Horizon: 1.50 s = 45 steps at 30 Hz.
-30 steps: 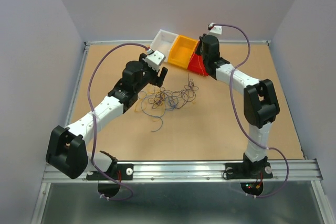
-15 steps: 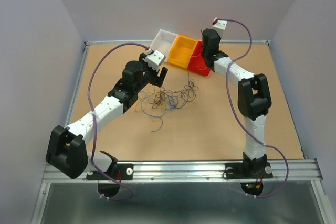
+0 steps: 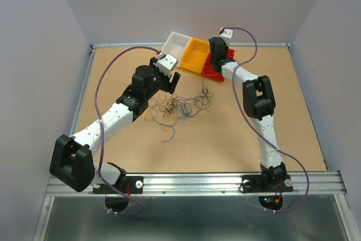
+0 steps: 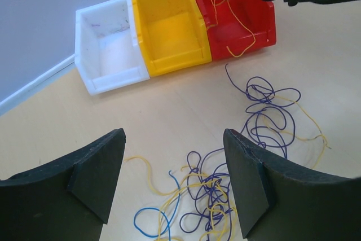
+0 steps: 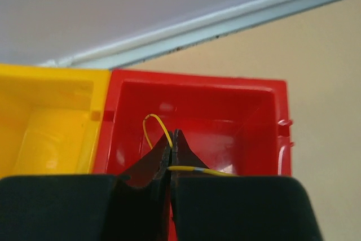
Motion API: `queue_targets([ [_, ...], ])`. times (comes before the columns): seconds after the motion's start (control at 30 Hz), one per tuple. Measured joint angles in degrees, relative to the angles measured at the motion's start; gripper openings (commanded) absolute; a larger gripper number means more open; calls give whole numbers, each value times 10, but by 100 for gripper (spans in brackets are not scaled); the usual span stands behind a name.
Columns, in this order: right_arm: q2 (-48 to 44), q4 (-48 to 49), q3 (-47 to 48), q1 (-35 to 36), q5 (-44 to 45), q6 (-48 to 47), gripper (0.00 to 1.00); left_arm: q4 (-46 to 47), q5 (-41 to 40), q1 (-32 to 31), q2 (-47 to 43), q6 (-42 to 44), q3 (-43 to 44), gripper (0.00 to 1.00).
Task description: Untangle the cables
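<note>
The cables (image 3: 181, 105) lie as a loose tangle of blue, dark purple and yellow strands on the table's middle. In the left wrist view the tangle (image 4: 225, 187) lies between and below the fingers. My left gripper (image 3: 172, 84) hovers just behind the tangle's left side, open and empty (image 4: 174, 136). My right gripper (image 3: 212, 65) hangs over the red bin (image 3: 216, 75), shut (image 5: 172, 135) on one yellow cable (image 5: 203, 170). That cable loops above the red bin's floor (image 5: 225, 111) and dangles over its front wall (image 4: 240, 23).
A white bin (image 3: 176, 43), a yellow bin (image 3: 194, 56) and the red bin stand in a row at the back. Purple loops (image 4: 271, 111) spread toward the red bin (image 4: 256, 29). A raised rim runs round the table.
The right arm has swung left, folding its elbow in, and carried its shut gripper over the red bin. The left arm and the tangle have stayed put.
</note>
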Motion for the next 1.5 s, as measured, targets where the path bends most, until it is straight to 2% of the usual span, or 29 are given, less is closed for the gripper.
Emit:
queue_targets([
  [0.33, 61, -111, 40, -23, -84, 96, 1, 0, 1, 0, 0, 0, 0, 82],
  [0.47, 61, -120, 41, -33, -99, 116, 12, 0, 0, 0, 0, 0, 0, 82],
  [0.5, 61, -120, 41, -35, -101, 119, 20, 0, 0, 0, 0, 0, 0, 82],
  [0.63, 51, -136, 40, -37, -108, 122, 40, 0, 0, 0, 0, 0, 0, 82],
  [0.8, 11, -149, 40, -37, -110, 117, 47, 0, 0, 0, 0, 0, 0, 82],
  [1.0, -52, -147, 38, -37, -108, 110, 64, -1, 0, 0, 7, 0, 0, 82],
  [1.1, -81, -144, 20, -37, -108, 106, 69, -2, 0, 0, 9, 0, 0, 82],
  [1.27, -120, -145, -31, -37, -124, 98, 70, -1, 0, 0, 10, 0, 0, 82],
  [1.3, -123, -146, -37, -37, -130, 96, 64, -2, 0, 0, 11, 0, 0, 82],
  [1.37, -126, -147, -44, -37, -142, 94, 59, -1, 1, 0, 12, 0, 0, 82],
  [1.5, -125, -148, -44, -37, -188, 103, 63, -3, 0, 0, 19, 0, 0, 82],
])
